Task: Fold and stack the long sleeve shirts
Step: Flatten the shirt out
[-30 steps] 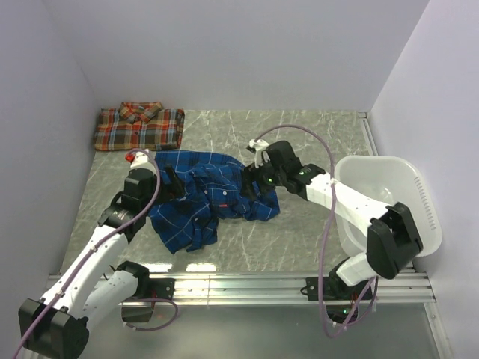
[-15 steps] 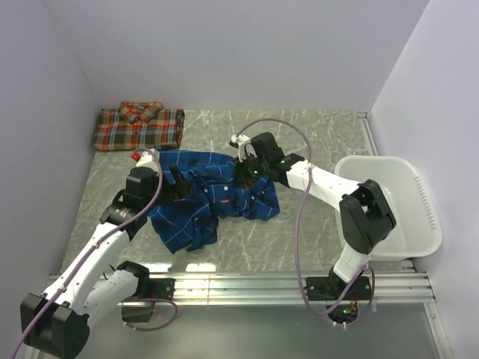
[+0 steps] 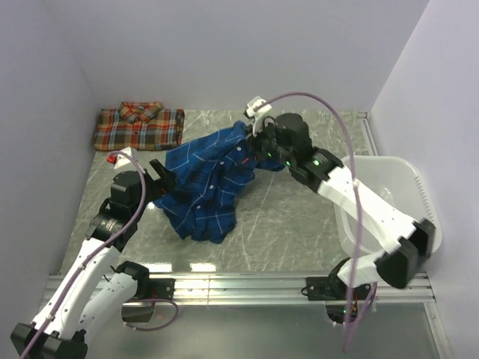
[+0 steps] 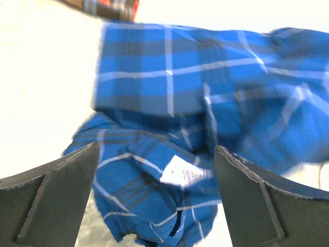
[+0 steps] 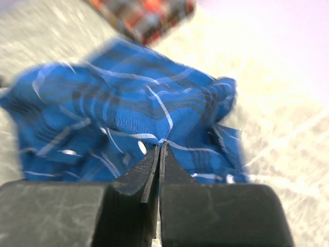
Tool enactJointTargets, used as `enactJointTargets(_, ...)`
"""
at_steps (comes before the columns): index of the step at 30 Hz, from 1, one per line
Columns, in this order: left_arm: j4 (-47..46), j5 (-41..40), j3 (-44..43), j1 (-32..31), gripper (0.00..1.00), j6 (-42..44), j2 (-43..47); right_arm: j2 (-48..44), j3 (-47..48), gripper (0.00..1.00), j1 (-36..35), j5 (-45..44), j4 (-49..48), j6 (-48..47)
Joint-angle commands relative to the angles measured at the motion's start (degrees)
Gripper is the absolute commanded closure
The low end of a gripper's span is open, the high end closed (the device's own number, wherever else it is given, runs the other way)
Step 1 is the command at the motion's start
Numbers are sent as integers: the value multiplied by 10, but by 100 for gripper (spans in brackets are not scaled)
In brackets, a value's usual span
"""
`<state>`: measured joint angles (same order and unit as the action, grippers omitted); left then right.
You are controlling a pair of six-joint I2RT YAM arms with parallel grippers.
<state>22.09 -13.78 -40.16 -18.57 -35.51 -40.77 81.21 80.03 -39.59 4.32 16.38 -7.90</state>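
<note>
Visibly, right pincer clamps raised edge of blue shirt.

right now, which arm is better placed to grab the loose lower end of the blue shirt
Left. The left arm has its jaws open beside the blue shirt; the right arm has its jaws shut on a fold, holding that end up, so it is busy.

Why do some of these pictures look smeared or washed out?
Left wrist view: the table is blown out to white, the blue shirt smeared. Right wrist view: that shirt and the red shirt are blurred, the right end effector sharper. Top view: mostly sharp, but the moving right arm is blurred and there is glare at the table's front edge.
</note>
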Motion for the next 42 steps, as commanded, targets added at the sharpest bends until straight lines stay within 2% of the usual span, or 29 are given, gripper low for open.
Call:
enactJointTargets(1, 11, -47, -33, 2, 1, -17, 9, -66, -53, 100, -57, -19, -4, -15)
enactJointTargets(5, 17, -61, -33, 2, 1, -28, 15, -100, -148, 96, -102, 18, 48, 4)
enactJointTargets(6, 18, -65, -32, 2, 1, -29, 15, -99, -160, 95, -111, 32, 92, 15)
enactJointTargets(9, 19, -71, -29, 3, 1, -34, 11, -103, -217, 83, -132, 76, 150, 48)
enactJointTargets(10, 17, -71, -28, 3, 1, -37, 4, -110, -231, 68, -132, 89, 154, 59)
enactJointTargets(12, 10, -64, -29, 3, 1, -38, -7, -142, -267, 47, -131, 90, 157, 78)
enactJointTargets(13, 8, -61, -31, 3, 1, -38, -24, -154, -271, 32, -131, 86, 158, 78)
enactJointTargets(16, 2, -44, -47, 4, 1, -31, -74, -185, -263, 18, -107, 73, 168, 96)
enactJointTargets(23, -19, 2, -119, 14, 1, -2, -220, -201, -242, 20, 47, 40, 119, 201)
enactJointTargets(25, -33, 30, -134, 16, 1, 1, -272, -193, -247, 21, 82, -2, 105, 220)
enactJointTargets(29, -44, 65, -177, 25, 1, -10, -362, -150, -249, 21, 148, 10, 91, 290)
enactJointTargets(36, -56, 71, -246, 25, 1, -31, -508, -41, -254, 18, 161, 16, 11, 347)
enactJointTargets(42, -33, 41, -315, 20, 1, -25, -621, -10, -277, 18, 161, 0, -10, 351)
